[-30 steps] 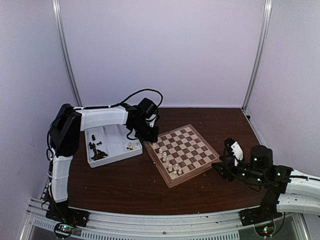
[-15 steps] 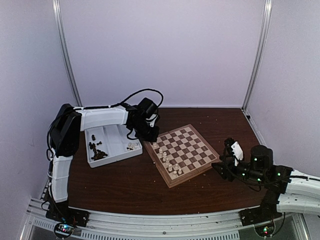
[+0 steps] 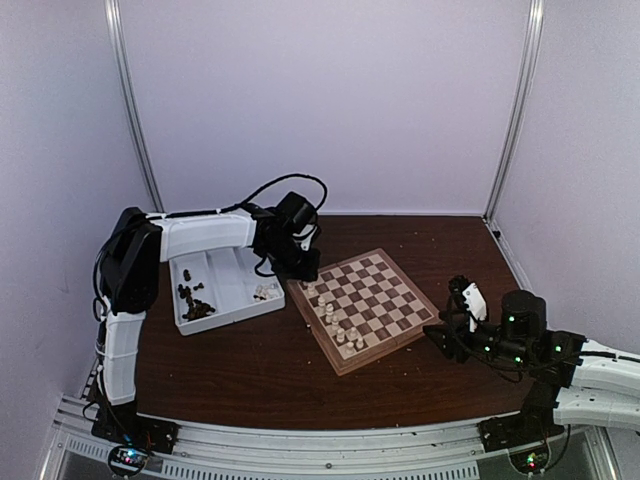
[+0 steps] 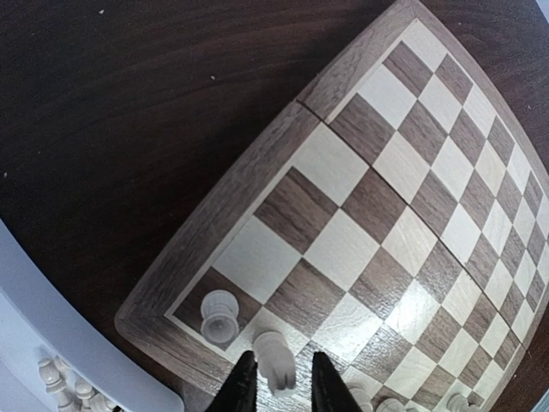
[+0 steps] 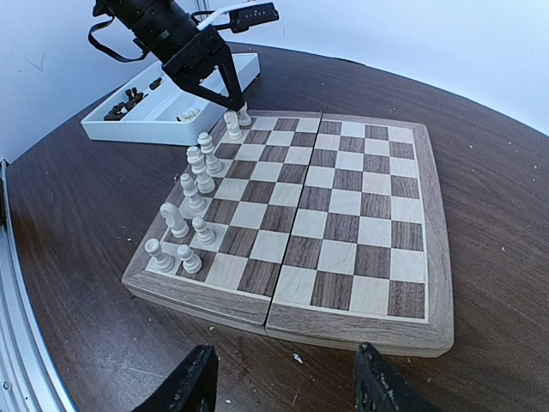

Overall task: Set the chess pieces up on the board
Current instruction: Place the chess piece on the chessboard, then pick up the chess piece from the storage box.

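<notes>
Two grippers show. At left, a white tray point(image 3: 228, 280) holds loose chess pieces point(image 3: 195, 305). The left gripper point(image 4: 281, 360) straddles a cream piece point(image 4: 273, 350) standing near the board's point(image 3: 372, 300) corner, jaws slightly apart. The right gripper point(image 5: 285, 365) hangs beside the board, half open, empty.

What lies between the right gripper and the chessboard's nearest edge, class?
Only bare dark table, dotted with a few pale specks, separates the right gripper from the chessboard; the right wrist view shows it.
</notes>
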`<action>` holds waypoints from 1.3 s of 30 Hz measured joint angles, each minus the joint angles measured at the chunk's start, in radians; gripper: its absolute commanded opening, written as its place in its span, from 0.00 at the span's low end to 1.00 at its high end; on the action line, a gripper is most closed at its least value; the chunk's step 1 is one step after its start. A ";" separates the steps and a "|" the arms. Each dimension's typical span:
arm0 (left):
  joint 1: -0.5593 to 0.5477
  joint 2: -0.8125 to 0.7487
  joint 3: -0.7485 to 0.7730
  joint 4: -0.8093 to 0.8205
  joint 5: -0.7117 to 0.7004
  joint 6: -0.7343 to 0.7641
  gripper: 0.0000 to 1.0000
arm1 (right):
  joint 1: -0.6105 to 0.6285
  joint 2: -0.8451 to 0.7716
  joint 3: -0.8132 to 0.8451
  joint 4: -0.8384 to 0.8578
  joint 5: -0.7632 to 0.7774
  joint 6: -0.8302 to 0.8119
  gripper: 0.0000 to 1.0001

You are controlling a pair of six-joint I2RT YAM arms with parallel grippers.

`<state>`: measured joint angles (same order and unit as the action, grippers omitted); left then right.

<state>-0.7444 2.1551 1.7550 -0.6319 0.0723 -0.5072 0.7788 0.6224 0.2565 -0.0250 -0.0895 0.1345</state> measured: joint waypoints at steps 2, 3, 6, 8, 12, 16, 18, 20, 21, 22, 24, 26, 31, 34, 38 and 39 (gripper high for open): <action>-0.001 0.000 0.005 0.000 0.000 0.000 0.23 | 0.000 0.000 0.000 0.000 0.000 0.000 0.55; -0.002 0.000 0.006 -0.001 0.000 0.000 0.24 | 0.000 0.000 0.000 0.000 0.000 0.000 0.55; -0.006 0.000 0.007 -0.009 0.000 0.000 0.24 | 0.000 0.000 0.000 0.000 0.000 0.000 0.55; -0.010 -0.001 0.007 -0.018 -0.001 0.000 0.23 | 0.000 0.000 0.000 0.000 0.000 0.000 0.55; -0.020 -0.033 -0.023 -0.026 -0.006 0.000 0.15 | 0.000 -0.001 -0.002 0.000 0.000 0.000 0.56; -0.023 -0.129 -0.093 -0.032 -0.024 0.000 0.15 | 0.000 -0.011 -0.002 0.000 0.000 0.000 0.56; -0.023 -0.190 -0.129 -0.032 -0.034 0.001 0.16 | 0.000 -0.012 -0.002 0.000 0.000 0.000 0.56; -0.023 -0.249 -0.159 -0.031 -0.056 0.005 0.16 | 0.000 -0.013 -0.002 0.000 0.000 0.000 0.56; -0.021 -0.274 -0.171 -0.032 -0.066 0.008 0.16 | 0.000 -0.013 -0.002 0.000 0.000 0.000 0.56; -0.019 -0.294 -0.180 -0.034 -0.075 0.011 0.16 | 0.000 -0.013 -0.002 0.000 0.000 0.000 0.56; -0.006 -0.312 -0.185 -0.036 -0.081 0.023 0.16 | 0.000 -0.013 -0.002 0.000 0.000 0.000 0.56; 0.018 -0.314 -0.192 -0.036 -0.081 0.047 0.16 | 0.000 -0.013 -0.002 0.000 0.000 0.000 0.56; 0.088 -0.311 -0.233 -0.064 -0.055 0.166 0.19 | 0.000 -0.015 -0.002 0.000 0.000 0.000 0.56; 0.133 -0.311 -0.268 -0.087 -0.027 0.233 0.19 | 0.000 -0.023 -0.003 0.000 0.000 0.000 0.56; 0.184 -0.306 -0.274 -0.106 -0.017 0.311 0.19 | 0.000 -0.025 -0.004 0.000 0.000 0.000 0.56; 0.191 -0.301 -0.269 -0.112 -0.024 0.328 0.19 | 0.000 -0.025 -0.004 0.000 0.000 0.000 0.56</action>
<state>-0.5537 1.8545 1.4860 -0.7437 0.0483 -0.1795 0.7788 0.5976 0.2523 -0.0246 -0.0891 0.1345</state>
